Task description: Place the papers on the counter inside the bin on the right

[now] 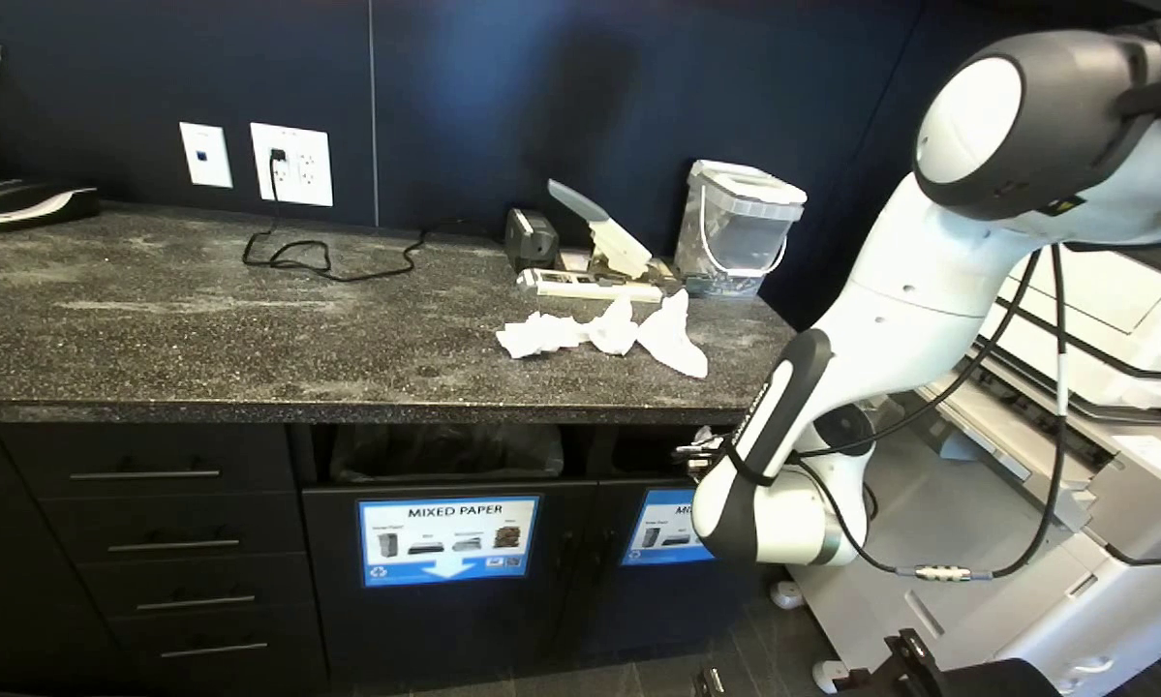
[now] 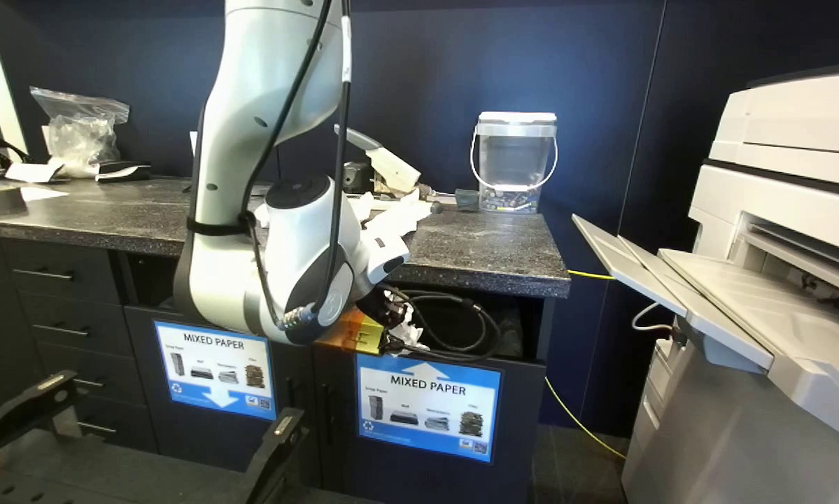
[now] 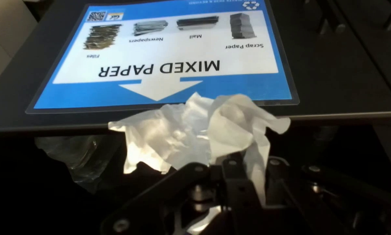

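Crumpled white paper [image 3: 234,125] sticks out from between the fingers of my gripper [image 3: 252,160], which is shut on it. In an exterior view this paper [image 2: 411,334] shows at the left part of the right bin's opening; how deep it reaches inside, I cannot tell. The bin [image 2: 524,392] is the dark cabinet slot under the counter's right end, with a blue-edged label [image 2: 429,406] below it. On the counter [image 1: 396,339], more white papers [image 1: 674,339] lie crumpled near the back right. The arm partly covers them in an exterior view.
The counter's front edge [image 1: 396,411] overhangs the slots. A similar slot [image 1: 449,455] with a bag liner sits to the left. Behind the papers stand a large stapler [image 1: 619,247] and a lidded tub [image 1: 735,227]. A printer [image 2: 776,245] occupies the right side.
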{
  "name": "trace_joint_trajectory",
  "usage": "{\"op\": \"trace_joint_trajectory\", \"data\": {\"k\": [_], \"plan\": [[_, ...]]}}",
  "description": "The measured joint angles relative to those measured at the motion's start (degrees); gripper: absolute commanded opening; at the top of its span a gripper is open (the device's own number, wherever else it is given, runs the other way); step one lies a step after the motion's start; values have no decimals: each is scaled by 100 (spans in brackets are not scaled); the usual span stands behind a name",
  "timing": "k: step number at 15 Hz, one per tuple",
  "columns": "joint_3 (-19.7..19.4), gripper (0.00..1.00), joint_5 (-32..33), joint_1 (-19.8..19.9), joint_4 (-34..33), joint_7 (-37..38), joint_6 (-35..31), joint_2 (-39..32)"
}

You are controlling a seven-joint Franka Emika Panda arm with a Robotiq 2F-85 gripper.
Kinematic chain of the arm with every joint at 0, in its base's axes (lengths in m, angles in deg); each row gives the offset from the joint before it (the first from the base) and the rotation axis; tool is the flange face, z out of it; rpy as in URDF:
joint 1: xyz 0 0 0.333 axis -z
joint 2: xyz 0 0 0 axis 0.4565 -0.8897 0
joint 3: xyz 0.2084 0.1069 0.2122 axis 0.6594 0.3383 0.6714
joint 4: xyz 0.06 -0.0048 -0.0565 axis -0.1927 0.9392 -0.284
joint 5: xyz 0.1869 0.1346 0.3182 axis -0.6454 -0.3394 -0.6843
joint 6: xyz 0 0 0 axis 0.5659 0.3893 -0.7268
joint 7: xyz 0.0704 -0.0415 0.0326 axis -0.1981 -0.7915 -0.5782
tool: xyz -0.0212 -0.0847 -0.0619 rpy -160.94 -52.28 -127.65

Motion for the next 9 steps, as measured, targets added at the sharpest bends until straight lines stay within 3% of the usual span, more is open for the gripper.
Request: {"op": "trace_joint_trajectory", "data": {"k": [9], "plan": [[-1,14,-177,-52,-1353,264,-461,-1041]]}}
